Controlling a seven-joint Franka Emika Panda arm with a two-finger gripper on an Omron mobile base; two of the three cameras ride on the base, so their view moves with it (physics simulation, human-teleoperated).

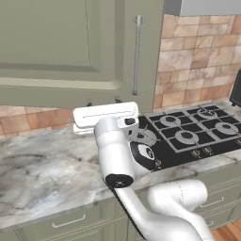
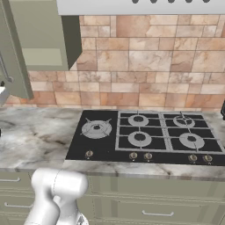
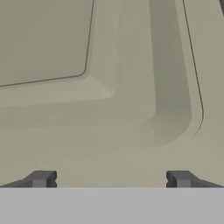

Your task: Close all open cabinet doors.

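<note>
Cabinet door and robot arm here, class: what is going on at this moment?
The white arm has raised its gripper to the lower edge of the sage upper cabinet door, which stands swung out over the marble counter left of the stove. In the hand view the fingertips are spread apart with the door panel close ahead. The door is not yet shut.

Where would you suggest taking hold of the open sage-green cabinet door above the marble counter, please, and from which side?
Probably by the long vertical silver bar handle near the free right edge of the sage-green cabinet door. It stands proud of the recessed panel, so the open fingers could straddle it from the front, spread sideways across the upright bar. The gripper now faces the panel's lower corner, where there is nothing to pinch.
</note>
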